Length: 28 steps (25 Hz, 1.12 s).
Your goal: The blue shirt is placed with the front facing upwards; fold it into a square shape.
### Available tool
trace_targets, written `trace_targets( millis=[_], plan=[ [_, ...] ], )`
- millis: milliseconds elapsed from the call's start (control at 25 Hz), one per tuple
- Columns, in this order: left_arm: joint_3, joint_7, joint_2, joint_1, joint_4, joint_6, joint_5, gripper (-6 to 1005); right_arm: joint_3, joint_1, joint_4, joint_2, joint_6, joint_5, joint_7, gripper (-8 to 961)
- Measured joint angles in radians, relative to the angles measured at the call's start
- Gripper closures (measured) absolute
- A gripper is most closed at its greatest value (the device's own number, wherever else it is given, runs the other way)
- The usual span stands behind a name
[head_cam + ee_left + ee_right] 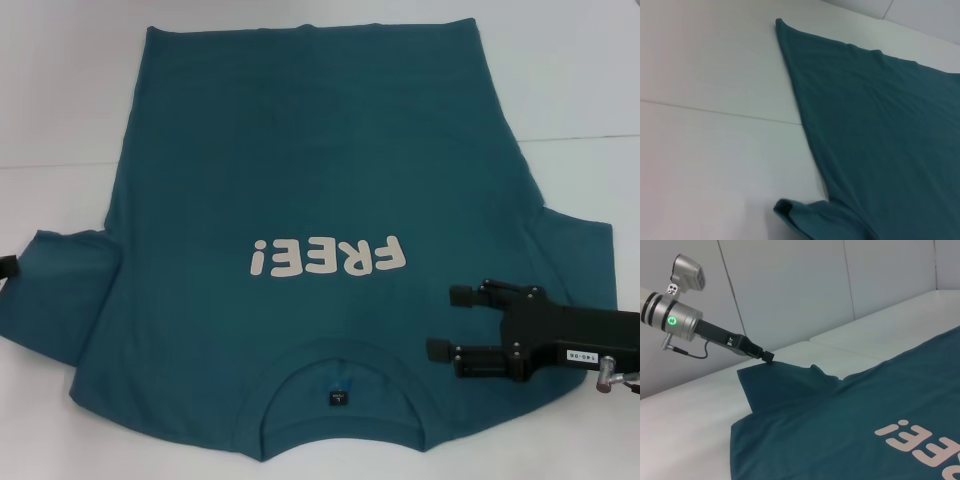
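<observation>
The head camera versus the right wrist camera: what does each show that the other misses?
Only the head view shows the right gripper, fingers open over the shirt's right shoulder, plus the round neck with its small dark label. Only the right wrist view shows the left gripper at the left sleeve's edge. Both show the dark teal-blue short-sleeved T-shirt and its cream "FREE!" lettering.

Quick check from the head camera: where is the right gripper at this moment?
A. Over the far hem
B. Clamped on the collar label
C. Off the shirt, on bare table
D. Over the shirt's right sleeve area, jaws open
D. The right gripper sits above the blue shirt beside the collar, near the right sleeve, with its jaws spread apart and nothing between them.
</observation>
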Motion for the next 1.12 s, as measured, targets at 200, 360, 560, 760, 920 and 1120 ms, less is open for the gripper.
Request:
trace_targets(
  millis=[200, 360, 560, 760, 920, 1120],
  plan=[
    [-0.003, 0.008, 0.018, -0.010, -0.009, 0.000, 0.000, 998, 0.000, -0.001, 0.000, 0.001, -0.004, 0.000, 0.000, 12],
    [-0.002, 0.020, 0.025, -0.021, -0.027, -0.001, 0.000, 998, 0.000, -0.004, 0.000, 0.002, -0.011, 0.000, 0.000, 11],
    [-0.004, 0.026, 0.037, -0.034, -0.028, -0.001, 0.000, 998, 0.001, -0.005, 0.000, 0.002, -0.020, 0.000, 0.001, 11],
    [-0.004, 0.025, 0.049, -0.042, -0.028, -0.001, 0.000, 997, 0.002, -0.006, -0.011, 0.003, -0.030, 0.000, 0.012, 11],
    [-0.004, 0.025, 0.061, -0.048, -0.028, 0.000, 0.000, 997, 0.003, -0.008, -0.014, 0.003, -0.032, 0.000, 0.017, 11],
    [0.000, 0.026, 0.065, -0.056, -0.028, 0.003, 0.000, 997, 0.003, -0.012, -0.023, 0.004, -0.035, 0.000, 0.017, 11]
  ],
)
